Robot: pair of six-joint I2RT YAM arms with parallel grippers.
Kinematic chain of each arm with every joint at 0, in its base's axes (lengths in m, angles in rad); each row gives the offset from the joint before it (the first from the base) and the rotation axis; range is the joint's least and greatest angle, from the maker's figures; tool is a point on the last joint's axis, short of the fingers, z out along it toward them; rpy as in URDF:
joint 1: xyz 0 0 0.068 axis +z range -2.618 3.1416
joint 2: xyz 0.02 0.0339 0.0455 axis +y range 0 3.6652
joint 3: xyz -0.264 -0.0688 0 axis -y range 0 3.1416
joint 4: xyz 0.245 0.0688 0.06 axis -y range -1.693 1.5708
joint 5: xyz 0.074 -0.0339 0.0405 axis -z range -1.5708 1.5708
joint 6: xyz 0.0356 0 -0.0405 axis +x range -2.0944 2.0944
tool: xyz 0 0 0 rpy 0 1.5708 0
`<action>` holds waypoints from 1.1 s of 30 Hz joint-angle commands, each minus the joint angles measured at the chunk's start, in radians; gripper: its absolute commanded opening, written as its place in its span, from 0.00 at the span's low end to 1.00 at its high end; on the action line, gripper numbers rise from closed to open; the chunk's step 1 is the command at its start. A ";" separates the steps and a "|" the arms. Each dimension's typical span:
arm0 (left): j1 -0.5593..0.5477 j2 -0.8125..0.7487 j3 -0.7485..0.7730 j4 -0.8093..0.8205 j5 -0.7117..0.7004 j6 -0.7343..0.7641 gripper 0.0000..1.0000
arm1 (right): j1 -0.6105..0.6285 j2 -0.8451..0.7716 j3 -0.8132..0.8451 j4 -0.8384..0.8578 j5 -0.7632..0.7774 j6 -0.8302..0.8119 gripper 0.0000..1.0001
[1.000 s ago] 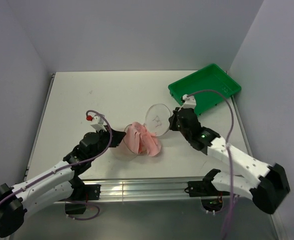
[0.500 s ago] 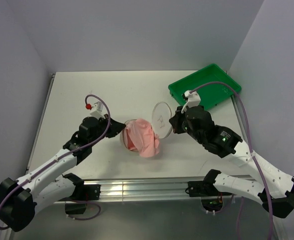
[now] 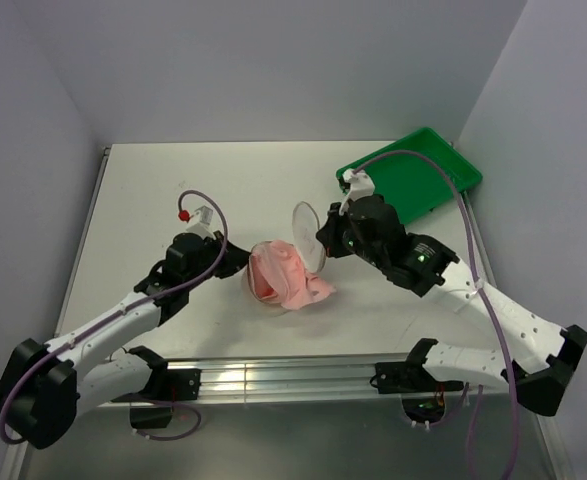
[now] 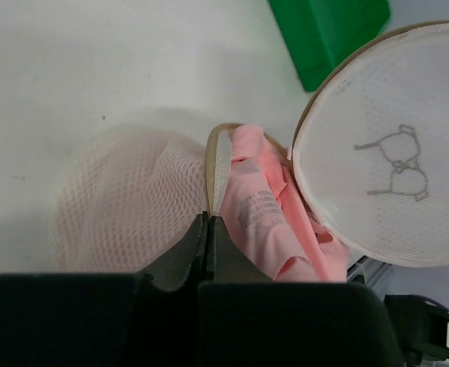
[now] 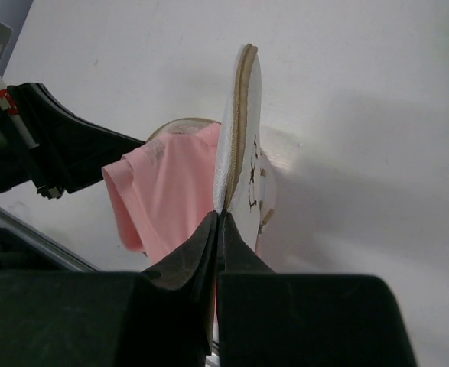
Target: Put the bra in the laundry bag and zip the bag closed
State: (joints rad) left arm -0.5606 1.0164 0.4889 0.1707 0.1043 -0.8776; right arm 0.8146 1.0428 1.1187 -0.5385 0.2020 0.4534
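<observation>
**Position of the work.** The soft salmon-pink padded fabric bra (image 3: pixel 285 278) lies bunched near the middle of the white worktop (image 3: pixel 173 190), somewhat toward the near edge. It sits in the mouth of the round cream-white mesh laundry bag (image 4: pixel 385 191), which is open like a clam.

- One dome half of the bag is held up above the worktop, on the side of the bra toward the left edge. A pink tint shows through its mesh, so part of the garment appears to be inside.
- The rest of the fabric bulges out between the two rims and trails toward the near edge.
- The other half, which carries the small dark mark, stands nearly upright just beside the bra, on the side toward the right edge.

**Hands.**

- The left hand (image 4: pixel 209 223) is closed on the zip rim of the half toward the left edge, with the jaws pinched together on the tape.
- The right hand (image 5: pixel 218 220) is closed on the rim of the upright half and holds it on edge.

The flat green plastic tray (image 3: pixel 413 178) sits at the far right corner, apart from the bag.

**Step in hand (judgement).** Loading is only partly done. The bag is held open and closure has not begun.

**Next move (judgement).** The loose fabric needs to be tucked fully behind the rim line. The upright half then folds down until both rims meet. Any fabric left across the zip track is likely to snag the slider. The slider's position cannot be made out in these views.
</observation>
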 commanded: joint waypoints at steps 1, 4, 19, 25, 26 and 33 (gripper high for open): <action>-0.028 0.004 0.101 0.064 0.014 0.023 0.00 | 0.027 -0.067 0.114 0.017 0.033 -0.008 0.00; -0.056 -0.018 0.168 0.039 0.038 0.014 0.00 | 0.072 -0.076 0.274 -0.089 0.067 -0.025 0.00; -0.038 -0.009 -0.087 0.105 0.017 -0.012 0.00 | -0.109 -0.043 -0.336 0.235 -0.013 0.067 0.00; -0.038 -0.019 -0.110 0.158 0.020 -0.003 0.00 | -0.112 -0.027 -0.353 0.233 0.047 0.041 0.45; -0.038 -0.021 -0.108 0.159 0.020 0.005 0.00 | -0.106 -0.047 -0.350 0.221 0.034 0.028 0.69; -0.035 -0.002 -0.101 0.179 0.035 0.012 0.00 | 0.015 -0.162 -0.422 0.221 -0.096 -0.030 0.85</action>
State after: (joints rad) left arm -0.6014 1.0115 0.3786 0.2825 0.1196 -0.8848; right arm 0.7845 0.9245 0.7418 -0.3473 0.1741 0.4507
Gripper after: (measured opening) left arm 0.015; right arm 0.854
